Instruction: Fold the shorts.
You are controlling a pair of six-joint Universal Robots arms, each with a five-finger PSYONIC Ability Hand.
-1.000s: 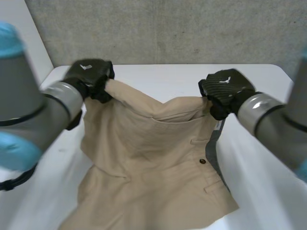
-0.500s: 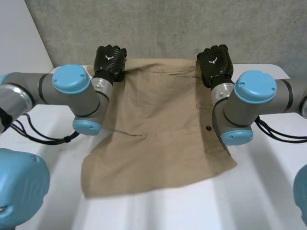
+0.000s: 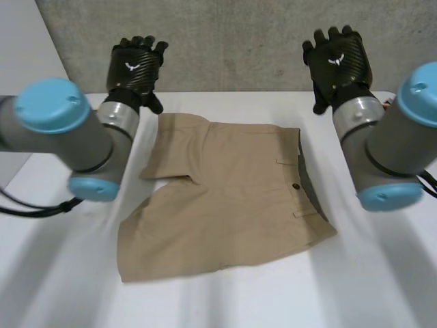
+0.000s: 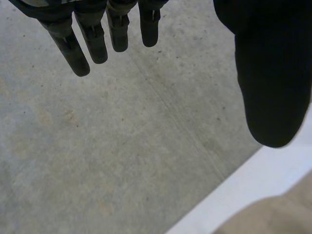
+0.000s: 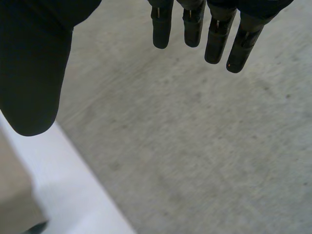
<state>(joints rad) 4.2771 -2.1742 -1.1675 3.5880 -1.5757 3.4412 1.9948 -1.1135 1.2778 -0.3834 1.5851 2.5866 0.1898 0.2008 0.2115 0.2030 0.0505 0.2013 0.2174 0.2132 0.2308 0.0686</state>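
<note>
Both hands have let go of the shorts [image 3: 225,198]. A second ago each hand was clamped on a far corner of the cloth and held it up off the table; half a second ago they had carried those corners out toward the far edge. Now the left hand [image 3: 136,65] and the right hand [image 3: 336,60] hang in the air over the far side of the white table [image 3: 382,273], in front of the grey wall [image 3: 232,41], well apart from each other and clear of the fabric.

In the left wrist view the left hand's fingers [image 4: 80,48] are straight and spread, the thumb stands wide, and nothing lies between them. The right wrist view shows the same of the right hand's fingers [image 5: 214,34]: extended, empty, thumb out to the side.

The shorts rest flat in the middle of the table, tan, spread out unfolded. The buttoned waist [image 3: 296,186] lies along the right side, the crotch notch is at the left, and the leg hems are on either side of it. The far edge lies fairly straight, while the near left corner flares out a little.

The release suggests this spreading pass is complete and the cloth is settled. If a fold is wanted, the hands would need to come back down and take fresh holds, probably on one end.
</note>
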